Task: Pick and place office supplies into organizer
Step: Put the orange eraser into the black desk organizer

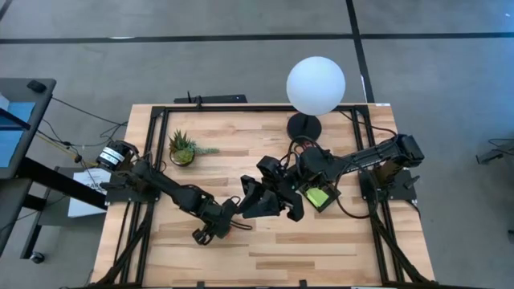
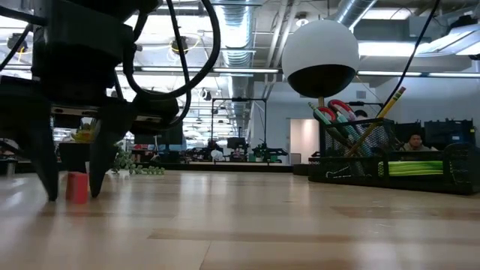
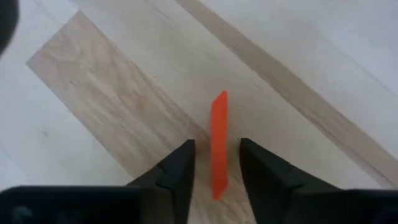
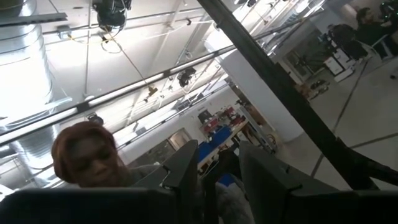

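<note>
Straddling the red piece (image 3: 218, 143), my left gripper (image 3: 217, 165) stands spread, fingers clear of it. My right gripper (image 4: 217, 165), parted and empty, points upward near the organizer (image 1: 319, 196).

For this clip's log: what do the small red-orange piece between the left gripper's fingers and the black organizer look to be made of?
Red-orange piece: probably plastic or rubber; flat, evenly coloured, matte, with crisp edges. It stands on the wooden table between the left gripper's open fingers.

Organizer: looks like black wire mesh, likely metal, since the scissors and pencil show through its walls.

white globe lamp (image 1: 316, 85) at table's (image 1: 321, 249) far edge | potted plant (image 1: 183, 148) far left | person (image 4: 87, 155) behind
</note>
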Robot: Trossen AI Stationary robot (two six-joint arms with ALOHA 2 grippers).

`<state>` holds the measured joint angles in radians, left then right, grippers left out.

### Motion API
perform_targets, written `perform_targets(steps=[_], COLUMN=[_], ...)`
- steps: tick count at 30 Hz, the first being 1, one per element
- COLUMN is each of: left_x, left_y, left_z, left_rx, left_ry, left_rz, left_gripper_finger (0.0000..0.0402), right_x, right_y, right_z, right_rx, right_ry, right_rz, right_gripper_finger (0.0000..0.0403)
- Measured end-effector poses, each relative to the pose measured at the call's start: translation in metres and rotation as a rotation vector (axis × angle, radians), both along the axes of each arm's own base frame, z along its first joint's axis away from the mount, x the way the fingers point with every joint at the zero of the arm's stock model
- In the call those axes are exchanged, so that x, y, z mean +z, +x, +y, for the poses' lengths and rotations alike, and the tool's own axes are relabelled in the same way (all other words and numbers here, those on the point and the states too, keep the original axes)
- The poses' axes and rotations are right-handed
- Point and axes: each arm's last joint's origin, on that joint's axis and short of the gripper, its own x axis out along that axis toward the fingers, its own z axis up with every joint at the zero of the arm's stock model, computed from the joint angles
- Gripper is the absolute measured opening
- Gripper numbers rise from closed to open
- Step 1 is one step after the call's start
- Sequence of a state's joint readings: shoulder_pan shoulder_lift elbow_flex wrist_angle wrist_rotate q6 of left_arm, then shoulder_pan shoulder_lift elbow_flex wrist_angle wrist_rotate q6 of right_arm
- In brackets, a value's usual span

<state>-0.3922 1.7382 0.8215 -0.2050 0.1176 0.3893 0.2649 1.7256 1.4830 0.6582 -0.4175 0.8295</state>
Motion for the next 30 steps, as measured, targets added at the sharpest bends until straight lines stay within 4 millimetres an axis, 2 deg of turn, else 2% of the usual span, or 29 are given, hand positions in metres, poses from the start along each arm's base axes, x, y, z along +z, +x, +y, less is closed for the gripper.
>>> perform_targets(steps=[6,9,12,15,21,23,25,28,30], left_x=[0.001,0.006,0.020,0.050,0.094,0.100,0.098,0.096,0.088], left_y=[0.003,0.010,0.030,0.058,0.103,0.118,0.129,0.153,0.169], left_z=[0.000,-0.001,0.003,0.016,0.077,0.095,0.103,0.105,0.103], left_rx=[0.102,0.207,0.353,0.494,0.757,0.772,0.723,0.640,0.584], left_ry=[-0.023,-0.046,0.021,0.019,-0.115,-0.146,-0.155,-0.157,-0.126], left_rz=[-0.018,-0.049,-0.190,-0.400,-0.614,-0.673,-0.665,-0.692,-0.676], left_gripper_finger=[0.0024,0.0014,0.0016,0.0008,0.0009,0.0008,0.0007,0.0007,0.0007], right_x=[0.000,0.000,0.002,0.003,0.007,0.008,0.009,0.012,0.012], right_y=[0.000,0.000,-0.001,-0.001,-0.003,-0.004,-0.004,-0.005,-0.006], right_z=[0.000,0.000,0.000,0.000,-0.001,-0.001,-0.002,-0.005,-0.007], right_rx=[0.001,0.001,-0.015,-0.051,-0.058,-0.055,-0.050,0.000,0.047], right_ry=[0.000,0.000,-0.012,-0.041,-0.035,-0.034,-0.032,-0.021,-0.013], right_rz=[0.000,-0.001,-0.042,-0.080,-0.131,-0.144,-0.161,-0.177,-0.166], right_gripper_finger=[0.0113,0.0113,0.0113,0.0113,0.0113,0.0113,0.0113,0.0113,0.0113])
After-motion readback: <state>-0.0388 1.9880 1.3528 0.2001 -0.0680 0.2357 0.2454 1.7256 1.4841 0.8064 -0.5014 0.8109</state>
